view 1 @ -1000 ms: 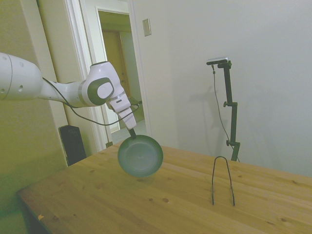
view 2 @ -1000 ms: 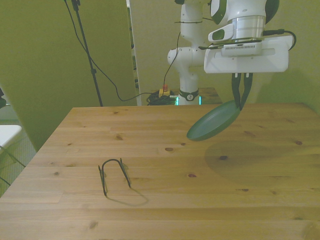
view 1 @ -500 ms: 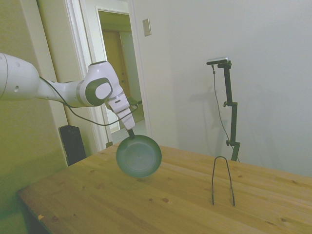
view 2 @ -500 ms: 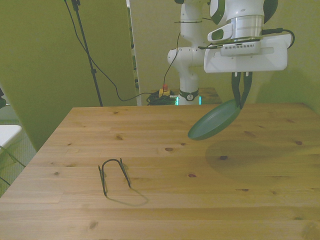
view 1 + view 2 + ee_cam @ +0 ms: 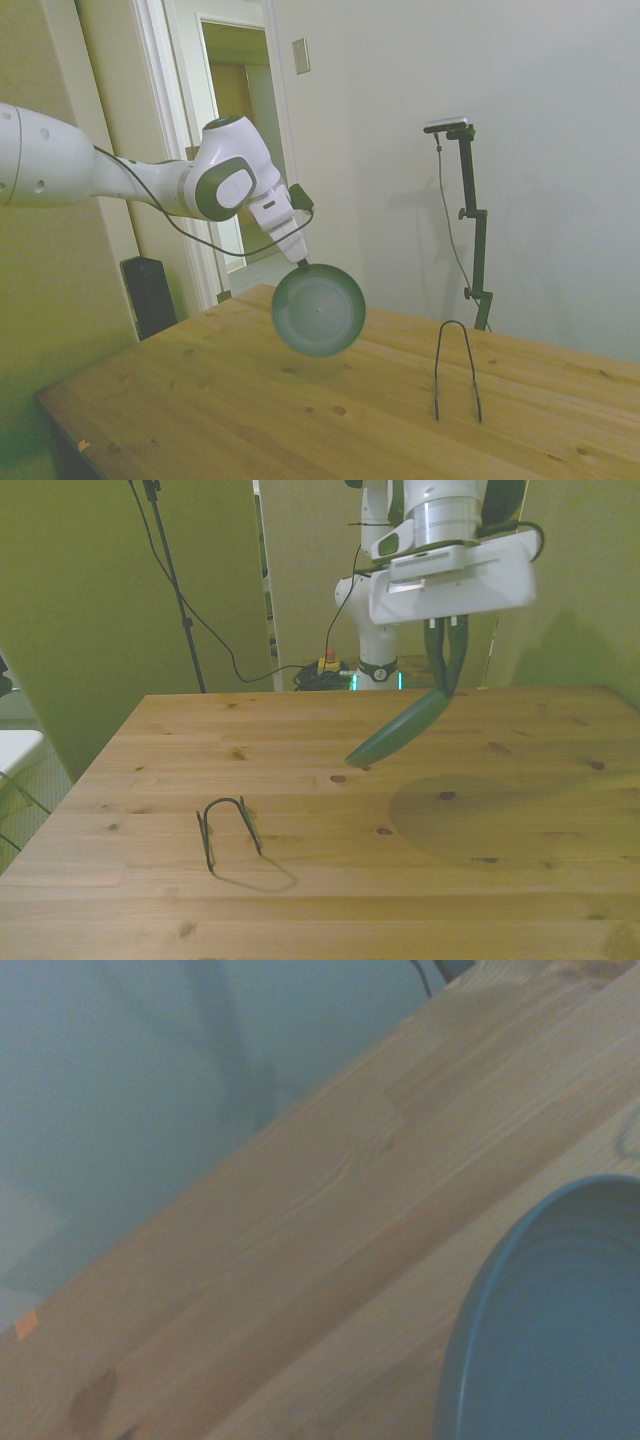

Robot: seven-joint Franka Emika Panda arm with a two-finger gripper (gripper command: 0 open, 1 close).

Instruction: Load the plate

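The surface (image 5: 300, 900) was pale wood planks with knots and visible grain, kind of a satin finish. The plate (image 5: 319, 310) looked matte and smooth, dark green. The little rack (image 5: 228, 830) was thin black wire. The arm (image 5: 120, 180) was glossy white plastic.

Dark green plate (image 5: 319, 311), black wire rack (image 5: 456, 368), knotty light wooden table (image 5: 330, 880), seemingly plain.
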